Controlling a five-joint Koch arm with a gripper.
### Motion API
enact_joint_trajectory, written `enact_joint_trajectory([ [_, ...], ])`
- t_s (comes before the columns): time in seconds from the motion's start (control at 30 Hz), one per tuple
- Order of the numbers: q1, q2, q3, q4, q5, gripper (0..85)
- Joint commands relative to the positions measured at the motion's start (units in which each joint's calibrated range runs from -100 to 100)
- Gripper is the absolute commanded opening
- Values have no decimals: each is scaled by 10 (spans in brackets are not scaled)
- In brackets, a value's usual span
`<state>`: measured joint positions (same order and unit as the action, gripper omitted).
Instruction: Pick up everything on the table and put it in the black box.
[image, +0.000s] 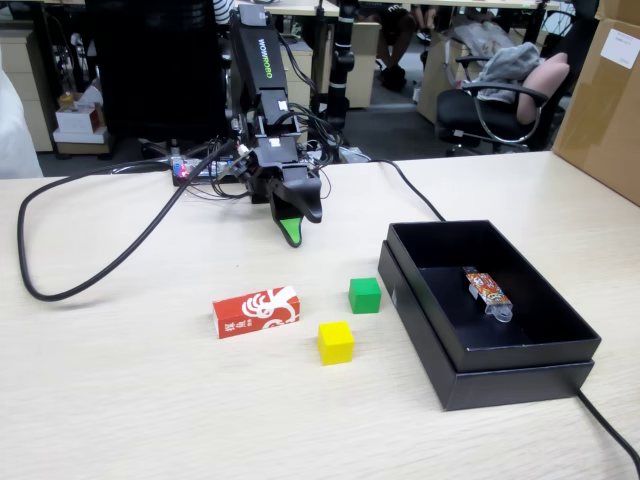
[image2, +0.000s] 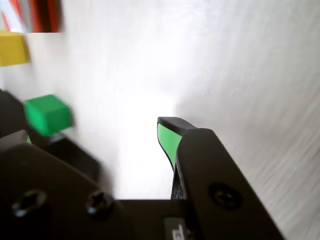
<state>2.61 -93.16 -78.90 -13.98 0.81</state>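
Red carton (image: 257, 311), green cube (image: 364, 295), yellow cube (image: 335, 342) on desk (image: 120, 400); candy wrapper (image: 487, 291) inside black box (image: 520, 378); gripper (image: 291, 228) above desk.

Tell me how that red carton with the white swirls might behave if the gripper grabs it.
The red carton lies flat on its long side, so it probably won't roll or tip. It looks like thin printed card, likely light and possibly crushable. Its length may make it swivel if pinched off-centre.

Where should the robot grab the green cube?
Best guess: from above, fingers on two opposite flat sides of the green cube. It sits flat on the table and apart from the yellow cube and the box, so there looks to be room.
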Motion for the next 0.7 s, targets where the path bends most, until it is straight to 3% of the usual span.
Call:
enact_joint_trajectory([
  [0.0,8,5,186,-220,33,480],
  [0.2,37,107,434,-376,70,473],
  [0.67,37,467,709,-463,92,473],
])
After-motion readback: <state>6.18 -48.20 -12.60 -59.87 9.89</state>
